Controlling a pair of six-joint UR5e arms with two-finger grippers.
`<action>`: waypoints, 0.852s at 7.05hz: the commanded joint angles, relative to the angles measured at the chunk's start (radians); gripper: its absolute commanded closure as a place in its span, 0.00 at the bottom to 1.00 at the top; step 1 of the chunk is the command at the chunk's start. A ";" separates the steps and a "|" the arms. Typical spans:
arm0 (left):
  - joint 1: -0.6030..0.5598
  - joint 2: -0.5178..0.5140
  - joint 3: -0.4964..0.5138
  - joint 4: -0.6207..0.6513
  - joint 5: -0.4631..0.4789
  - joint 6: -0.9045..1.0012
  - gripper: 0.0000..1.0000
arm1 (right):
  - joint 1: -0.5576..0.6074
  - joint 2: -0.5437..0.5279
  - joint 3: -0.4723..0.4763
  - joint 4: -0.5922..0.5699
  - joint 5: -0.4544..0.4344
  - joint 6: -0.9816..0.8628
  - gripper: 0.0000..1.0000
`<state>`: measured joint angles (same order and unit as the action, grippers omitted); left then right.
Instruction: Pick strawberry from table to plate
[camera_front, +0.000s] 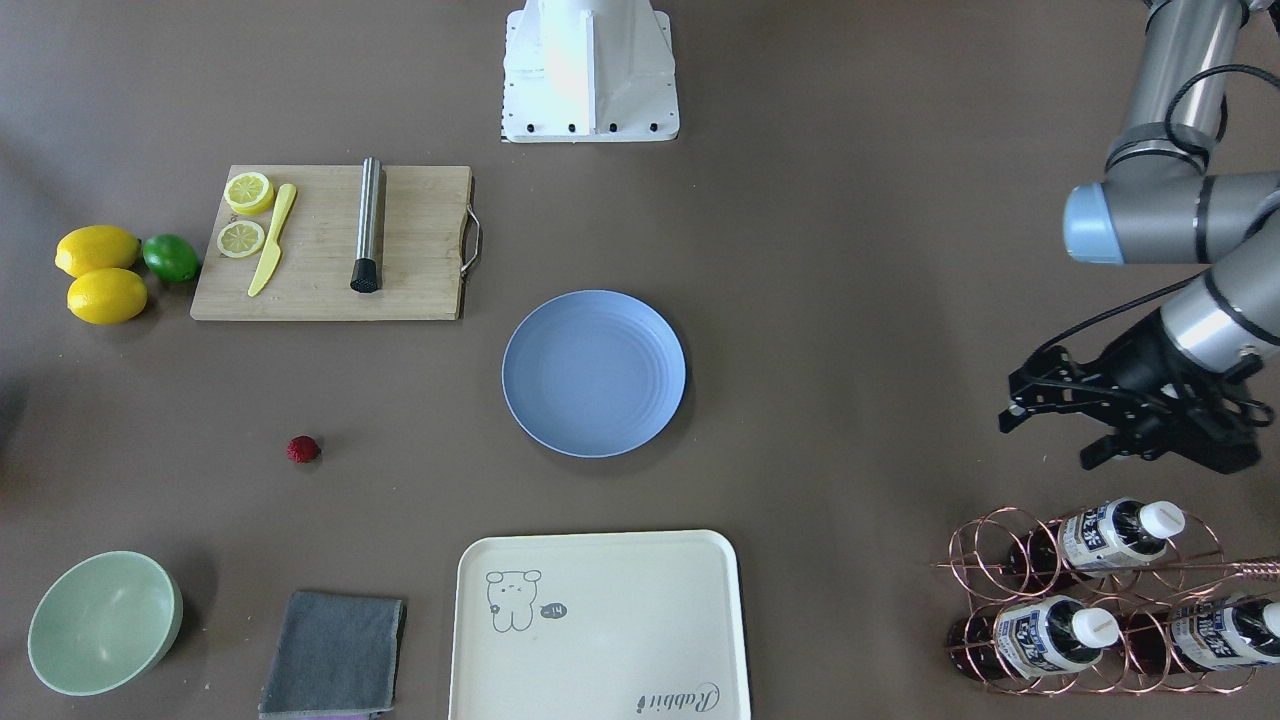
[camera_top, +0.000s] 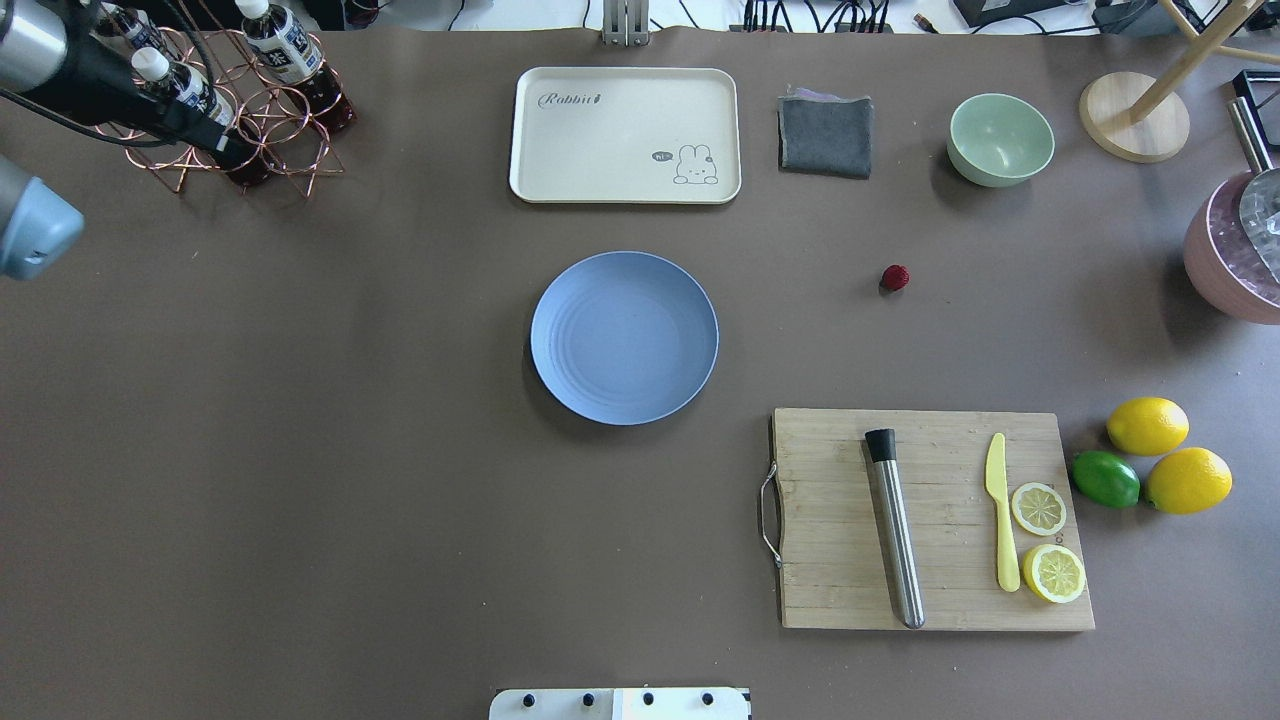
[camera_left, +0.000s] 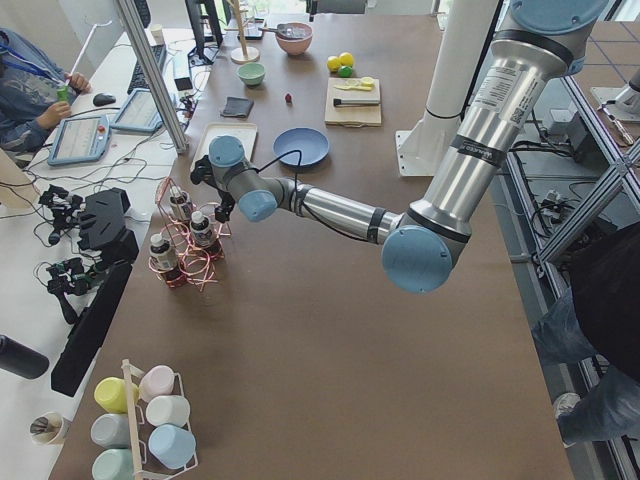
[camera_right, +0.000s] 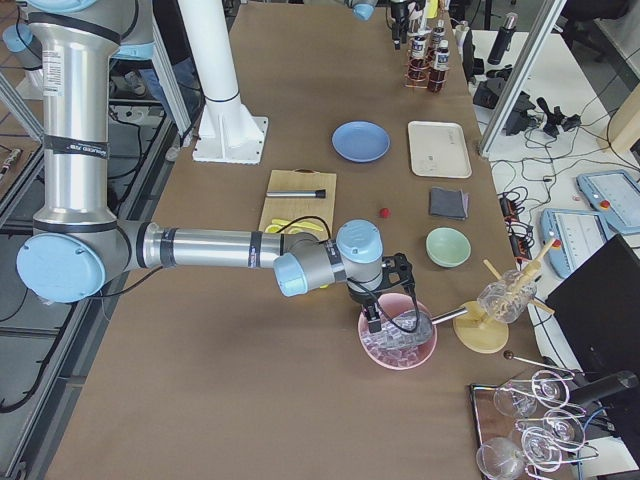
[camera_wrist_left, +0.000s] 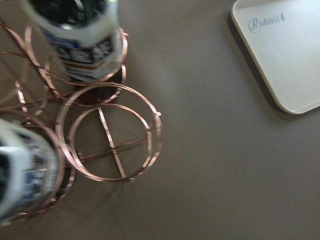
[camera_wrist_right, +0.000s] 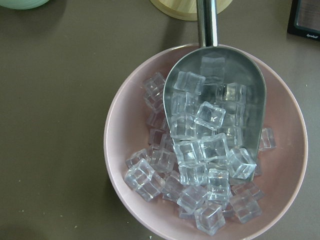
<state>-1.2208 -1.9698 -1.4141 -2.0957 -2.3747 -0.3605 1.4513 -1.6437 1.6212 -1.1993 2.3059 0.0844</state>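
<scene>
Table (camera_top: 300, 450): from my remote seat, the brown surface carries everything; the task has not started.
Wire rack (camera_front: 1085, 600): at the far left, it holds capped bottles (camera_front: 1118, 533) standing in its copper rings.
Plate (camera_top: 624, 337): light blue, at the centre of the table, with nothing on it yet.
Pink bowl (camera_wrist_right: 116, 135): at the far right edge, heaped with ice cubes (camera_wrist_right: 200, 150); a steel scoop (camera_wrist_right: 252, 90) lies in it, itself full of cubes.
Green bowl (camera_top: 1000, 140): on the far right, beyond the berry.
Left gripper (camera_front: 1050, 440): it hangs above the rack with its fingers spread and holds nothing.
Right gripper (camera_right: 372, 318): it is poised over the pink bowl. Its fingers stand open.
Strawberry (camera_top: 895, 277): it sits alone on the table, right of the plate and well apart from it, between the green bowl and the cutting board (camera_top: 935, 518).
Handling: I judge it very light, bumpy enough to grip, and likely to roll if nudged. Whether it is soft I cannot say.
Hold: I would come straight down and close gently across its widest part. The right arm sits nearer.
</scene>
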 joint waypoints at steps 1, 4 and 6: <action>-0.176 0.066 -0.014 0.216 -0.049 0.377 0.02 | 0.000 0.001 0.000 0.001 0.001 0.000 0.00; -0.319 0.193 -0.035 0.313 -0.113 0.599 0.02 | -0.070 0.064 0.060 -0.002 -0.011 0.256 0.01; -0.319 0.210 -0.052 0.316 -0.164 0.589 0.02 | -0.232 0.132 0.112 -0.002 -0.107 0.537 0.02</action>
<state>-1.5351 -1.7749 -1.4590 -1.7821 -2.5167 0.2249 1.3173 -1.5545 1.7032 -1.2017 2.2541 0.4429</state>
